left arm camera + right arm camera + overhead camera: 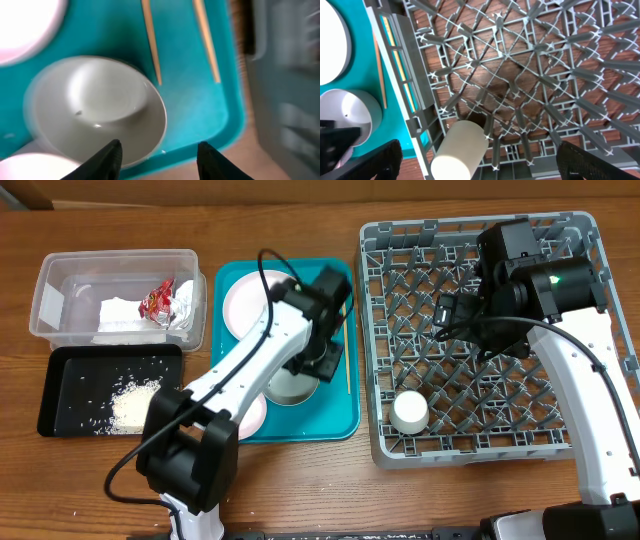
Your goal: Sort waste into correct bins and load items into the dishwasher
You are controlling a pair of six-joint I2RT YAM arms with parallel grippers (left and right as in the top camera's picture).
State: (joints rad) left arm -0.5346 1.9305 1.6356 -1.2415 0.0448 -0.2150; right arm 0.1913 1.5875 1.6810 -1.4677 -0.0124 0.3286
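Wooden table (300, 220) — we log the left gripper (159, 152) half open and empty, astride the rim of the pale bowl (95, 110) on the teal tray (200, 115), likely lining up a rim pinch; the right gripper (480, 150), fully open and empty, hangs over the grey rack (480, 380), whose near-left corner has the white cup (460, 152).

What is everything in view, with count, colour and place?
table: one, brown, underneath
tub: one, clear, far left
napkin: one, white, in tub
sauce packet: one, red, in tub
black tray: one, black, near left
rice: scattered, white, in black tray
teal tray: one, teal, centre
plates: two, pink, on teal tray
bowl: one, pale, on teal tray
chopsticks: two, wooden, on teal tray
dish rack: one, grey, right
cup: one, white, in rack
left arm: one, white-black, jaws open over bowl
right arm: one, white-black, jaws open over rack
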